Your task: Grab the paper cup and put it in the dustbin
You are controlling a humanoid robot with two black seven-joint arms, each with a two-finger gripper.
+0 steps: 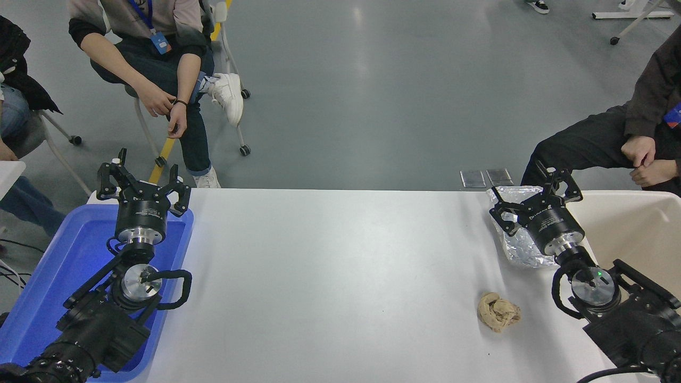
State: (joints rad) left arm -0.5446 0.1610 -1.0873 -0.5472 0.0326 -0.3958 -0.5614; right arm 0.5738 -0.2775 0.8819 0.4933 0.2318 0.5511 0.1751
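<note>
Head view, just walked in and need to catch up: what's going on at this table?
Nothing is being held. The right gripper hangs open over the silver foil tray, beside the dustbin. The left gripper sits open over the blue tray. A crumpled tan paper cup lies on the white table. People sit beyond the table.

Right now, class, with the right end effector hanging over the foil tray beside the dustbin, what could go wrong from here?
1. The tan paper cup is crumpled, so it could be awkward to grab.
2. The open right end effector sits over the foil tray; lowering it might snag the foil.
3. A person's hands rest just beyond the dustbin, close to any swing of the arm.
</note>
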